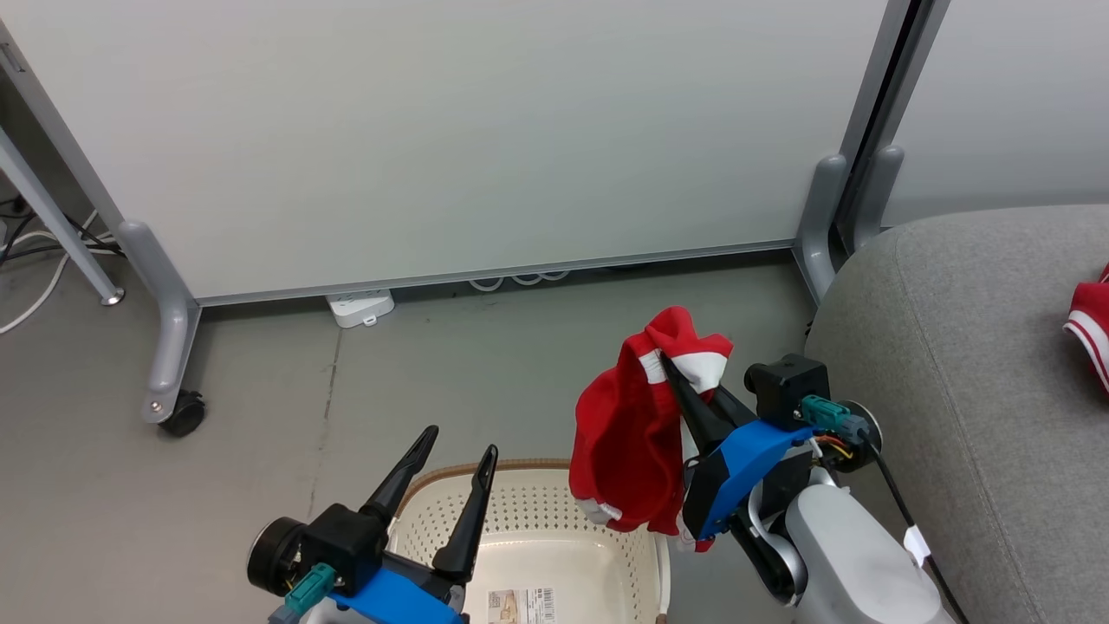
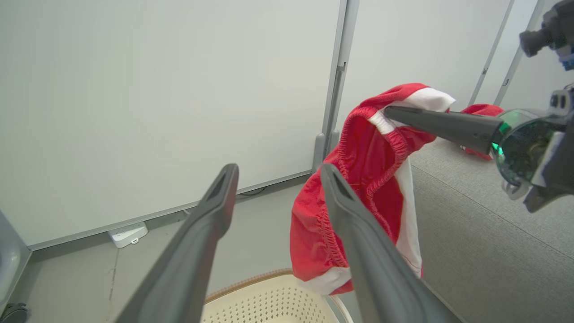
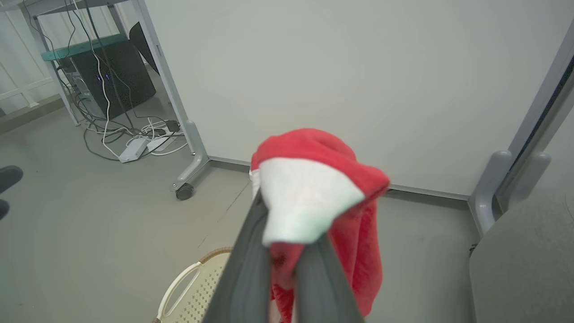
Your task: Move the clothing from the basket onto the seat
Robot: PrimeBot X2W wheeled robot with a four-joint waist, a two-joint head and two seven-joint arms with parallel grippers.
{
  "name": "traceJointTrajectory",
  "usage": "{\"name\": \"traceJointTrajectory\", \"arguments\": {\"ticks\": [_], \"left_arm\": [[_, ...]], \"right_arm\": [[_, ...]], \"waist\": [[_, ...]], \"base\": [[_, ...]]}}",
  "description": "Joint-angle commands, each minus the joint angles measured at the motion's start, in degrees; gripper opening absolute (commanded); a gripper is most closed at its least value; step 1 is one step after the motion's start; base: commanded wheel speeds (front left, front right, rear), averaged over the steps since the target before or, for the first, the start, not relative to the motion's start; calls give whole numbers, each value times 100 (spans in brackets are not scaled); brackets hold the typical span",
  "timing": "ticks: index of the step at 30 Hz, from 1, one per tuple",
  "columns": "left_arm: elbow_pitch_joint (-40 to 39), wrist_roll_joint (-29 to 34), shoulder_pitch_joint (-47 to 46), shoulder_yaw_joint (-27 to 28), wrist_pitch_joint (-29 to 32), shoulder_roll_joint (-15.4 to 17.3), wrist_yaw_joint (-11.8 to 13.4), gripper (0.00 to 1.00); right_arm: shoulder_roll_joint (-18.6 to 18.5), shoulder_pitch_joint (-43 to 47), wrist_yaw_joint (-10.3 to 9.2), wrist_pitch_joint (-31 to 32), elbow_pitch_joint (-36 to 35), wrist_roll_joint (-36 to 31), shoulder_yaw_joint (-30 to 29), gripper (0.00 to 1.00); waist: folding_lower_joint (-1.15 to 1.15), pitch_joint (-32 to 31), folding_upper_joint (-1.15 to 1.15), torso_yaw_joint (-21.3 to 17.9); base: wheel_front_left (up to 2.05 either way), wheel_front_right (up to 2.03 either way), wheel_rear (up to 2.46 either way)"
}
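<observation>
A red garment with white trim (image 1: pixel 628 433) (image 2: pixel 358 197) (image 3: pixel 323 188) hangs in the air, pinched near its top by my shut right gripper (image 1: pixel 665 364) (image 2: pixel 388 112) (image 3: pixel 280 237). It dangles above the right edge of the cream basket (image 1: pixel 520 520) (image 2: pixel 269 300) (image 3: pixel 188 287), whose visible floor holds just a label. My left gripper (image 1: pixel 459 442) (image 2: pixel 278 172) stands open over the basket's left side with nothing between its fingers. The grey seat (image 1: pixel 979 381) (image 2: pixel 484 237) (image 3: pixel 524 260) lies to the right, and another red and white garment (image 1: pixel 1090 329) (image 2: pixel 482 112) rests on it.
A white partition panel (image 1: pixel 433 130) on grey wheeled feet (image 1: pixel 173 407) stands behind the basket. A white power strip (image 1: pixel 359 305) lies at its base. In the right wrist view, cables and a dark computer case (image 3: pixel 107 72) sit at the far left on the grey floor.
</observation>
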Motion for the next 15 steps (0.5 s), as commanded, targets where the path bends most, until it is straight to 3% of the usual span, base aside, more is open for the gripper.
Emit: {"name": "traceJointTrajectory", "arguments": {"ticks": [1, 8, 15], "left_arm": [[6, 32, 50, 53, -17, 0, -29, 100], [44, 162, 110, 170, -17, -96, -94, 100], [29, 240, 79, 219, -17, -126, -127, 100]], "right_arm": [[-3, 72, -6, 5, -11, -12, -5, 0], [-3, 68, -6, -5, -7, 24, -1, 0], [-4, 34, -6, -20, -10, 54, 31, 0]], "waist": [[0, -10, 0, -5], [0, -35, 0, -85], [0, 0, 0, -422]], "base": [[0, 0, 0], [0, 0, 0], [0, 0, 0]]}}
